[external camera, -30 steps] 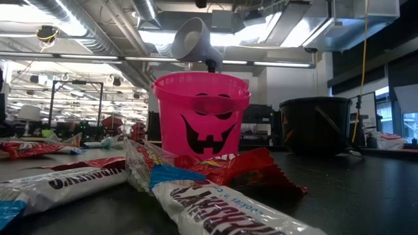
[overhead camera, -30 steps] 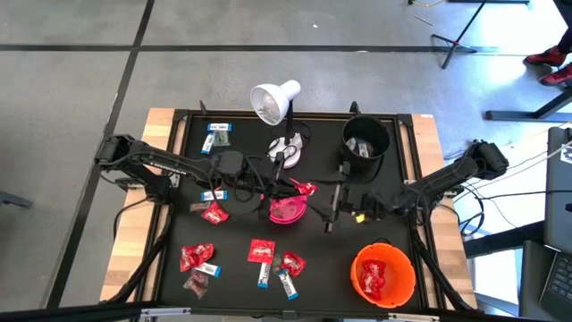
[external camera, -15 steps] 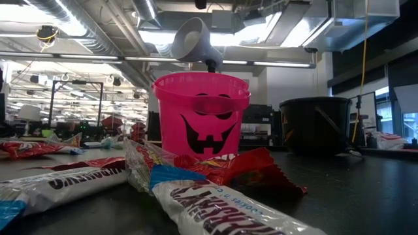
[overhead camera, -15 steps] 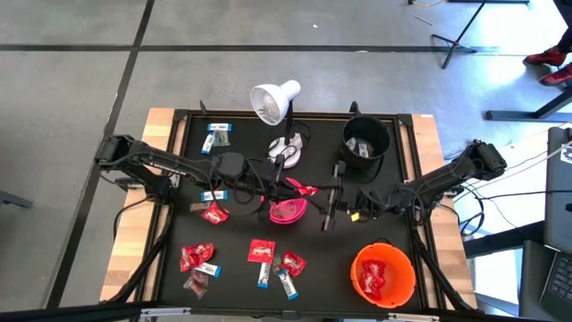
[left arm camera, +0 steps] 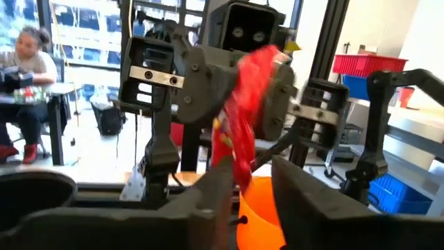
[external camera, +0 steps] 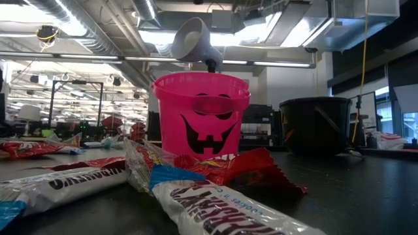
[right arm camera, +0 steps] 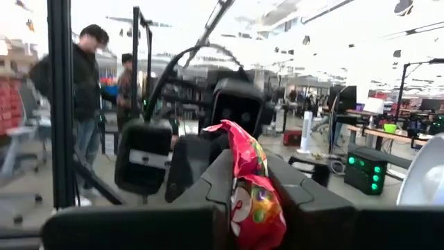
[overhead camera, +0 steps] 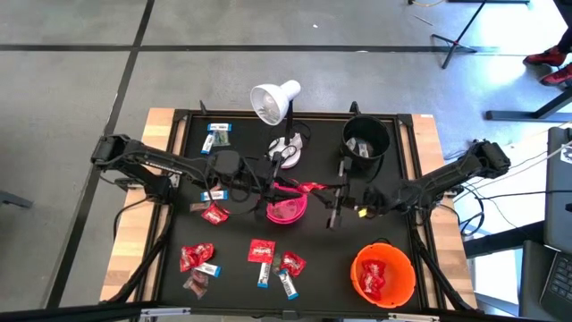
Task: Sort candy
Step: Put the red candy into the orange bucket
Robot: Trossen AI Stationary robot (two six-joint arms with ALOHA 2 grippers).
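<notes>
Handover above the pink bucket (overhead camera: 288, 211): red candy packet (overhead camera: 308, 189) now pinched by right gripper (right arm camera: 243, 201); left gripper (left arm camera: 246, 184), just opposite, has spread. Orange bowl (overhead camera: 382, 273) judged next.

Both arms are dark, near-black linkages of slim tubes and boxy joints — the left arm (overhead camera: 147, 163) and the right arm (overhead camera: 447, 182) alike, each trailing thin black cables. The left gripper (left arm camera: 246, 198) has two broad, flat matte-black fingers; the right gripper (right arm camera: 243, 187) has the same. Each wrist block is blocky and black — with bright screw heads and, on the right one, a small yellow tag.
</notes>
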